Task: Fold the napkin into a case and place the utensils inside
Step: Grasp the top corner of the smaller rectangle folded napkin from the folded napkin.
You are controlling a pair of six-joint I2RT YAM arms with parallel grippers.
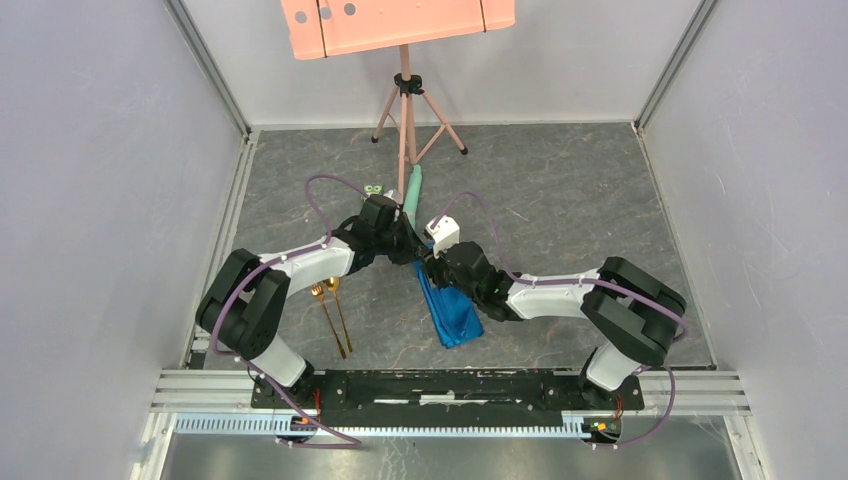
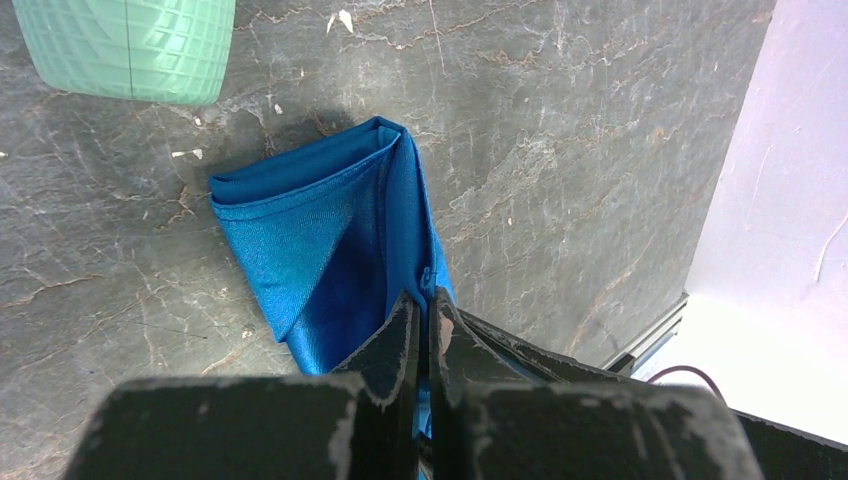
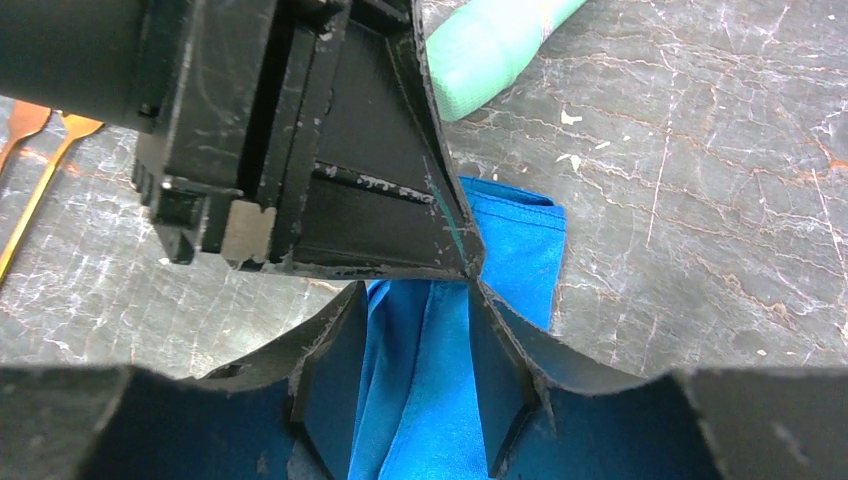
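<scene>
Top cam overhead; wrist cams close, prob. share napkin (image 2: 320, 250).

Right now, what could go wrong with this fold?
1. Only the left gripper pinches the napkin; the right gripper is open, so folds may slip apart.
2. Grippers sit tip to tip: collision possible.
3. The tube lies close to the napkin and could get knocked.

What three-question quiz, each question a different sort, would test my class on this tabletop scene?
1. True or false: the thin gold-coloured metal fork and spoon lie inside the bright blue folded cloth napkin.
2. Which is shut on the napkin? A: left gripper. B: right gripper.
3. Fill in (nearer/farther): from the arms' bases, the pale green tube lies ___ than the napkin.
Key: 1 false; 2 A; 3 farther.
</scene>
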